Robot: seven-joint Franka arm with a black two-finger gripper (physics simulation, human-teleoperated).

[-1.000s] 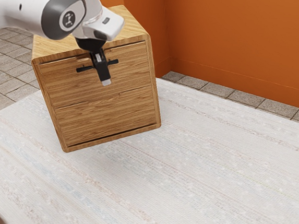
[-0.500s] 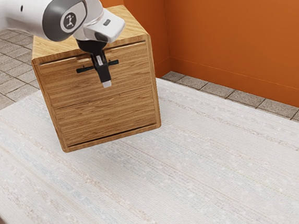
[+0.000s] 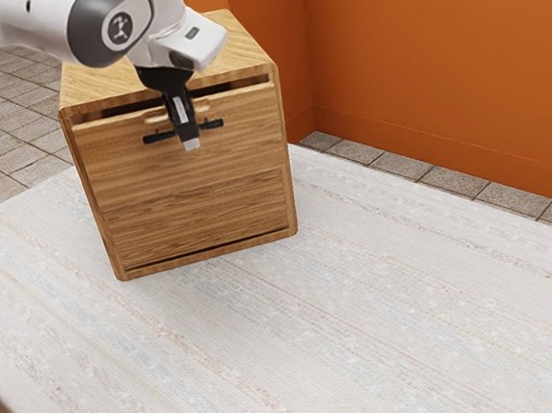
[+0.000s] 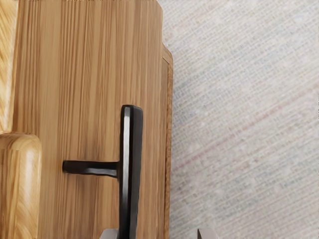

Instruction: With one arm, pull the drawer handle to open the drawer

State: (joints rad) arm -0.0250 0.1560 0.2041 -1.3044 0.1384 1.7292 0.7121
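At the table's (image 3: 393, 304) far left, the top drawer (image 3: 244, 126) has slid slightly out of the cabinet (image 3: 198, 209) (a gap shows above it); the end effector (image 3: 187, 141), spread apart, straddles the handle (image 3: 212, 124), so pulling works.

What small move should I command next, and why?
Probably a short straight pull away from the cabinet. The end effector is at the handle, which sits between its open jaws, and the drawer is barely out: only a narrow dark gap shows above its front.
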